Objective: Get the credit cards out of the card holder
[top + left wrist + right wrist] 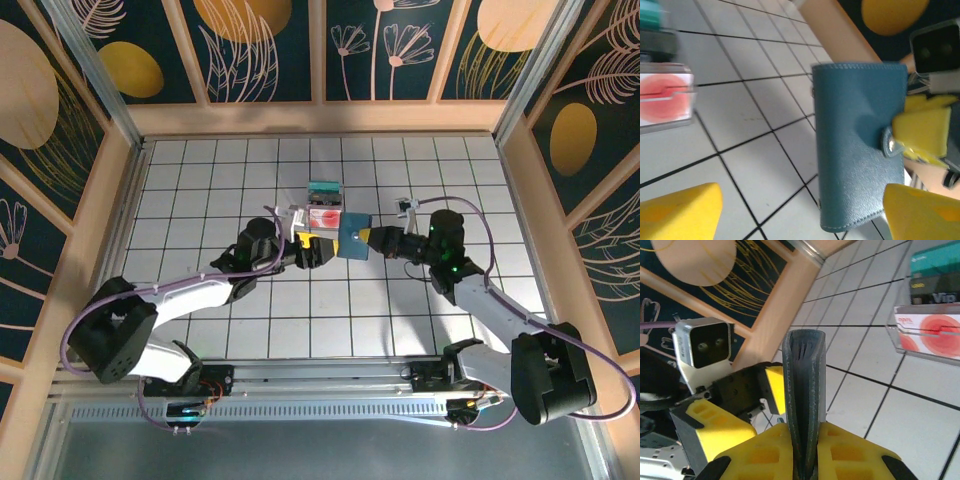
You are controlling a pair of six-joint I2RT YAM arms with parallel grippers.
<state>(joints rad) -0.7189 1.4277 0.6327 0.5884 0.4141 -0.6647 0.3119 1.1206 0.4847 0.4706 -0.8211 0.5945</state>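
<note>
— On the bench beyond both arms, how many cards are out?
— Three, by the look of it. The teal and black cards sit in a clear stand, and the whitish-pink card [322, 215] with its red mark sits just on the near side of them. Each is clear of the card holder [350, 240].
— So what's left?
— Little, I'd judge. Edge-on, the holder's slots look empty, though I can't be sure. Setting it down may be all that remains.
— And the arms?
— Both reach in to the middle, wrists facing each other. The right end effector [804, 445] is clamped on the holder at the edge with the snap; whether it is lifted off the bench I cannot tell. The left end effector [308, 250] hangs just beside it, fingers spread, gripping nothing.
</note>
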